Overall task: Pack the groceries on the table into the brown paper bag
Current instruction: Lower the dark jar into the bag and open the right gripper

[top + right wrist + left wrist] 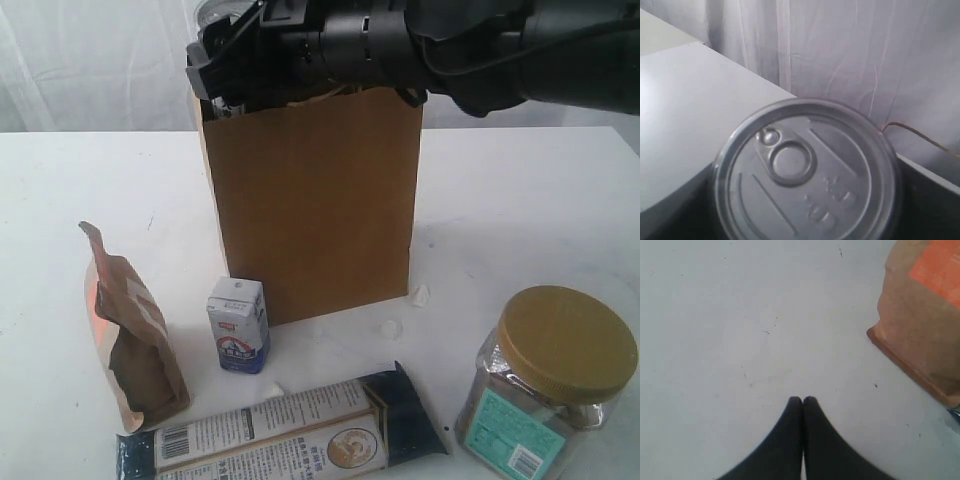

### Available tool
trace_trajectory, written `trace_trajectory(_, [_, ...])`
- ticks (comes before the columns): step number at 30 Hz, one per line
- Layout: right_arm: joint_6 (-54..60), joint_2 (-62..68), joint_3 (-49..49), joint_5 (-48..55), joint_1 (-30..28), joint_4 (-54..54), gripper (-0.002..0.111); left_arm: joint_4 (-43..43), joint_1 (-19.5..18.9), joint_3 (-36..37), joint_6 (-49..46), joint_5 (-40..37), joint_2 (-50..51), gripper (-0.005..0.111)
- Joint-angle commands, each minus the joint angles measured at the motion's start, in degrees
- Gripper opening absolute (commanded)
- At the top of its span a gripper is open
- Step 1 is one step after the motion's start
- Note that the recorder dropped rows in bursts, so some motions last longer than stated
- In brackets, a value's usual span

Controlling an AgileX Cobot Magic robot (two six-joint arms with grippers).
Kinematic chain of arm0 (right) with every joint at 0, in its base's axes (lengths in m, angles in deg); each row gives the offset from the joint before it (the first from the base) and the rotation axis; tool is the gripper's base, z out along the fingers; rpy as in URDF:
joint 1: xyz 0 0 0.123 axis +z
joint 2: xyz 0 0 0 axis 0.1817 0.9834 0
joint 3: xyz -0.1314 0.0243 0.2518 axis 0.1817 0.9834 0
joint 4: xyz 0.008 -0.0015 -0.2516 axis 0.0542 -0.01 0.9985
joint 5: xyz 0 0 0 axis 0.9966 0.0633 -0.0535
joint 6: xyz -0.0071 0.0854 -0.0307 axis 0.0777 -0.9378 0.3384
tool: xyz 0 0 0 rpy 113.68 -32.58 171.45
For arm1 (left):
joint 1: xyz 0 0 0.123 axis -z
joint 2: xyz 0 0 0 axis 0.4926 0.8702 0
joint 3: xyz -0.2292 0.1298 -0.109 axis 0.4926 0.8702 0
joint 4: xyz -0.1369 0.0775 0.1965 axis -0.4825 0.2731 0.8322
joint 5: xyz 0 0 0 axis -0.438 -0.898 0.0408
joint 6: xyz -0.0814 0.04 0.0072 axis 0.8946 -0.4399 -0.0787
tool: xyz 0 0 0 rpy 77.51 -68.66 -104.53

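Observation:
The brown paper bag (315,200) stands upright mid-table. My right gripper (230,55) reaches across above the bag's left rim, shut on the dark pull-tab jar (213,15). The jar's silver lid (805,170) fills the right wrist view, between the dark fingers (927,210). On the table (520,200) in front stand the brown pouch (135,330), the small white-blue carton (238,325), the long blue-white packet (290,435) and the gold-lidded clear jar (550,385). My left gripper (802,400) is shut and empty above bare table, with the pouch (925,325) beside it.
A white curtain (90,60) hangs behind the table. Small white scraps (420,295) lie by the bag's front right corner. The black right arm (520,50) spans the top of the exterior view, above the bag's mouth.

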Motion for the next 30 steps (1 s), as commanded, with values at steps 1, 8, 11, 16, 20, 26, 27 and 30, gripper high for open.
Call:
trace_trajectory(1, [0.1,-0.8,-0.2,-1.3,-0.2,-0.1,0.046,0.2,0.4,0.2,0.1,-1.8,-0.2,0.000])
trace_trajectory(8, [0.1,-0.8,-0.2,-0.8,-0.2,-0.2,0.047,0.2,0.4,0.2,0.1,-1.8,-0.2,0.000])
trace_trajectory(11, [-1.0,-0.8,-0.2,-0.7,-0.2,-0.2,0.054,0.2,0.4,0.2,0.1,-1.8,-0.2,0.000])
trace_trajectory(16, [-1.2,-0.8,-0.2,-0.7,-0.2,-0.2,0.068,0.2,0.4,0.2,0.1,-1.8,-0.2,0.000])
trace_trajectory(20, [-1.2,-0.8,-0.2,-0.7,-0.2,-0.2,0.071,0.2,0.4,0.2,0.1,-1.8,-0.2,0.000])
trace_trajectory(26, [-1.5,-0.8,-0.2,1.0,-0.2,-0.2,0.071,0.2,0.4,0.2,0.1,-1.8,-0.2,0.000])
trace_trajectory(27, [-2.0,-0.8,-0.2,1.4,-0.2,-0.2,0.071,0.2,0.4,0.2,0.1,-1.8,-0.2,0.000])
trace_trajectory(30, [-3.3,-0.8,-0.2,1.8,-0.2,-0.2,0.078,0.2,0.4,0.2,0.1,-1.8,-0.2,0.000])
